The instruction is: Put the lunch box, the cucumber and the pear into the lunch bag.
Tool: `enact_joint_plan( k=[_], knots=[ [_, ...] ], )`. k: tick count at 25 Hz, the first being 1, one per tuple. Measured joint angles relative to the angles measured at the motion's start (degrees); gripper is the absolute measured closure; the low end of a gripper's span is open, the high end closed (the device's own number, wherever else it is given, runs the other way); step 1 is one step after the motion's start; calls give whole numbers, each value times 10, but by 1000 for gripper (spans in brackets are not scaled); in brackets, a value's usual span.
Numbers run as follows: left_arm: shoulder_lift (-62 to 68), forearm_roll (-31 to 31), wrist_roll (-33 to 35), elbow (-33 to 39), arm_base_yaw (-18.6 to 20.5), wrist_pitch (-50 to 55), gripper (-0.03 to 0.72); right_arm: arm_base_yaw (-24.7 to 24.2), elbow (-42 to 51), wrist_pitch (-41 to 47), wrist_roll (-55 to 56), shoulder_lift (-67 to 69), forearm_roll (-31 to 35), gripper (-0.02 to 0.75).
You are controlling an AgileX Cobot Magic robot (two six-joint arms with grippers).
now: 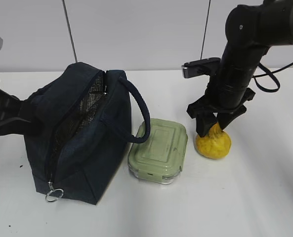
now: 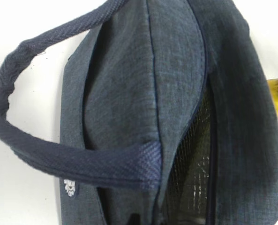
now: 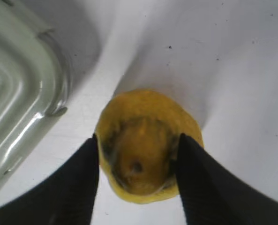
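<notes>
Operator, your count on the white tabletop [image 1: 265, 197] stands at one bag, one box and one pear; no cucumber shows in any view.

One boxy dark navy fabric lunch bag [image 1: 79, 133] stands left of centre. Its zipper is undone and the mouth gapes, showing silvery meshed lining [image 1: 79, 118]. One metal ring pull [image 1: 54, 195] hangs at the near end of the zipper. Two looped handles are counted: one arches from the bag's right side over towards the box [image 1: 141, 116], the other shows only in the left wrist view [image 2: 17, 89].

One small rounded-rectangular clear glass lunch box with a pale sage-green clip lid [image 1: 158, 149] sits just beside the bag's right wall, lid on. You cannot tell whether box and bag touch.

One yellow, squat, wrinkled pear [image 1: 213, 143] rests on the tabletop to the right of the box, apart from it.

Your right claw [image 1: 214, 127] is lowered over the pear from above. The right wrist view shows its two black fingers [image 3: 78, 187] standing open, one at each side of the pear's neck [image 3: 139, 154], closing on the pear.

Your left arm [image 1: 8, 116] meets the bag's far left end. Its claw is hidden in the exterior view; in the left wrist view, which the bag mostly fills, the claw is closed.
</notes>
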Motion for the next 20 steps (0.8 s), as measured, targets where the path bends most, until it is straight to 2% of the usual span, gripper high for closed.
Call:
enact_joint_plan(
  k=[4, 10, 12, 14, 19, 20],
  knots=[
    [0, 0, 0, 0, 0, 1, 704, 0, 0, -3, 0, 0, -11, 550],
    [0, 0, 0, 0, 0, 1, 704, 1, -8, -16, 1, -75, -2, 583],
    [0, 1, 0, 0, 0, 1, 704, 1, -19, -33, -7, -114, 27, 583],
    [0, 2, 0, 0, 0, 2, 704, 6, -28, -62, -50, -153, 93, 583],
    [0, 2, 0, 0, 0, 2, 704, 54, -33, -110, -276, -180, 393, 584],
    [0, 2, 0, 0, 0, 2, 704, 67, -33, -113, -320, -173, 437, 584]
  ],
)
